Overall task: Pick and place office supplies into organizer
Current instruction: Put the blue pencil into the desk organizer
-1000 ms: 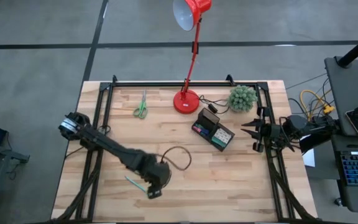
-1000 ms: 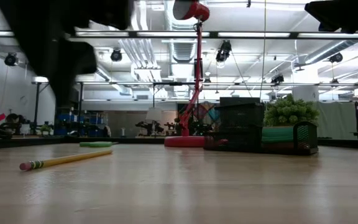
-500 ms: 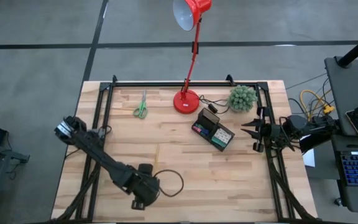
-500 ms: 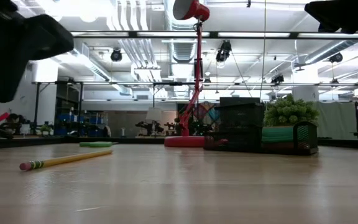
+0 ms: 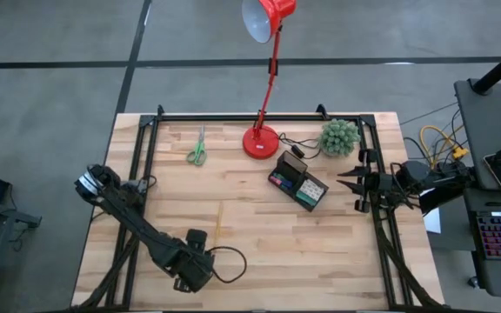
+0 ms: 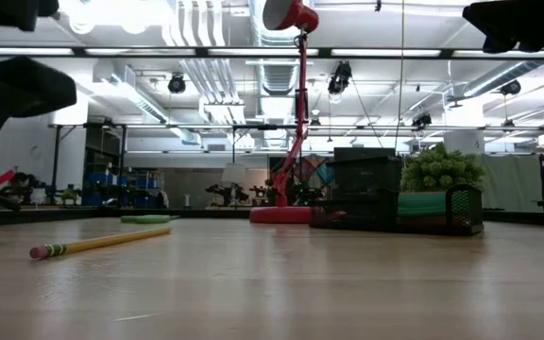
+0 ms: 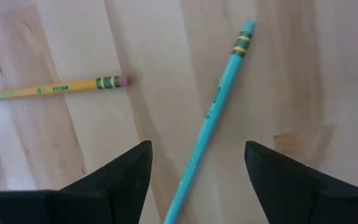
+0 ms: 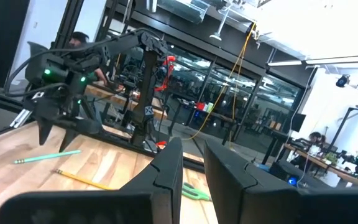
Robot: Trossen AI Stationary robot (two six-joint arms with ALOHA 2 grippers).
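High view first, from the left: the left gripper (image 5: 183,280) sits low over the near-left part of the table (image 5: 233,222), its arm running back to the left edge. Its wrist view shows the two dark fingers (image 7: 120,177) spread wide apart with nothing between them, and the teal pencil (image 7: 211,112) lying on the wood in the gap, slanting away from the camera. Just beside it lies a yellow pencil (image 7: 51,89), pink eraser toward the teal one, the two close but not touching. From above only the teal pencil is hidden under the arm; the yellow one shows just beyond the gripper.

Farther right, on the far side, the green-handled scissors (image 5: 197,149) lie flat by themselves, well apart from everything else. Next comes the red desk lamp (image 5: 261,139), then the black organizer (image 5: 299,181), set at an angle right of centre; some coloured things already sit in its compartments, though what they are is too small to tell. The green plant (image 5: 339,136) stands just beyond it.

At the right edge the right gripper (image 5: 357,192) waits, fingers close together and empty in its wrist view.

My reading: the job is partly done. At least three supplies remain on the table, and the teal pencil looks to be the next pick, with the scissors and yellow pencil to follow.
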